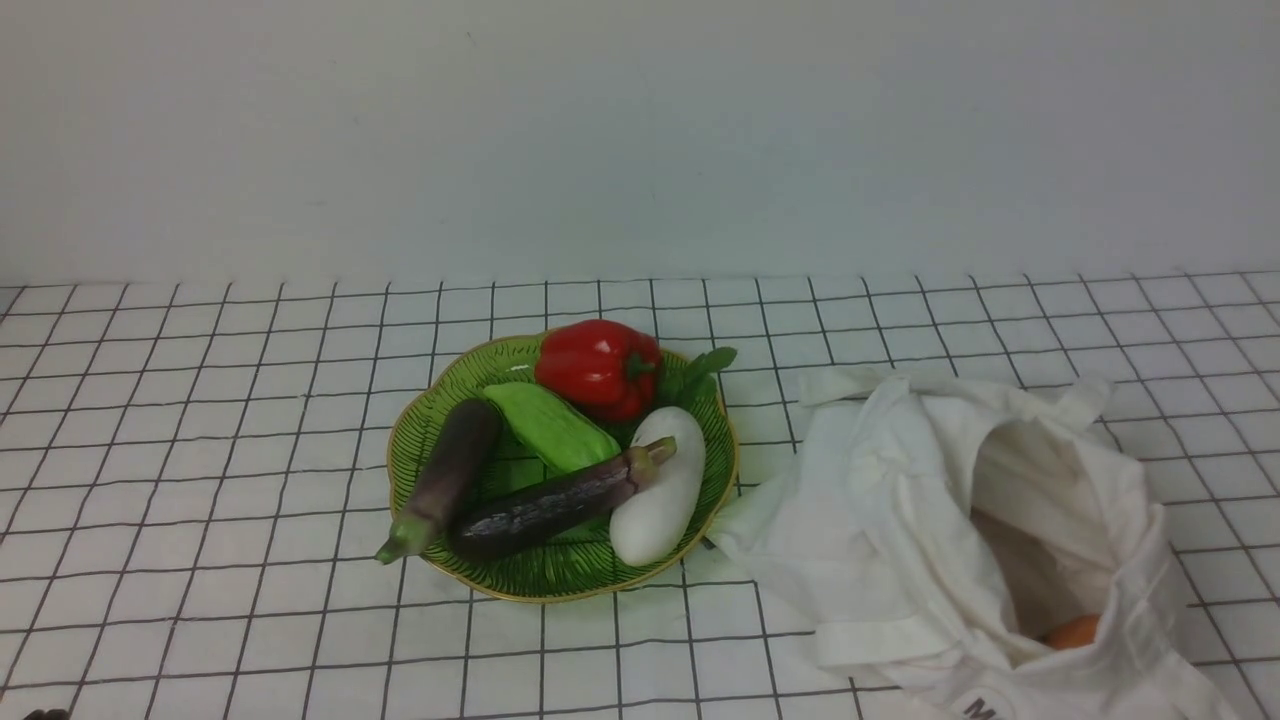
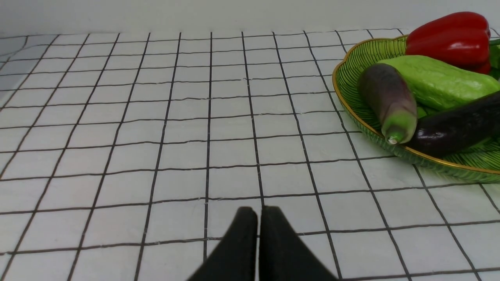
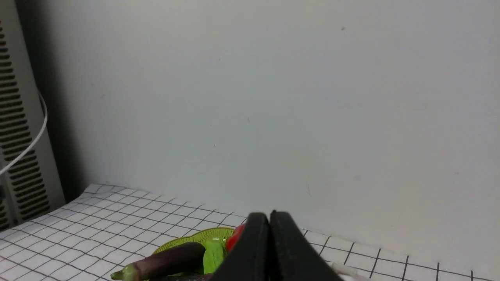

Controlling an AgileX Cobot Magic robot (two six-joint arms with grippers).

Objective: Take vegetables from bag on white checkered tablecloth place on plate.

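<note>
red bell pepper: glossy, smooth, plastic-looking skin with bright highlights. plate: shiny glazed finish, ribbed with dark veins, thin gold rim. bag: soft matt white cloth, creased. white checkered tablecloth: matt cloth, slightly wrinkled. dark eggplant: glossy skin. white vegetable: smooth, satin sheen.

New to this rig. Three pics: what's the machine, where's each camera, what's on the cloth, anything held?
It is a two-armed robot with three cameras. The wide picture looks forward from between the arms; neither arm shows there. The other two come from cameras on each wrist. The left hand and the right hand are the black wedges, both shut and holding nothing. On the white checkered tablecloth sits a green plate with a red bell pepper, two eggplants, a green vegetable and a white one. Right of it lies a white cloth bag, mouth open, something orange inside.
</note>
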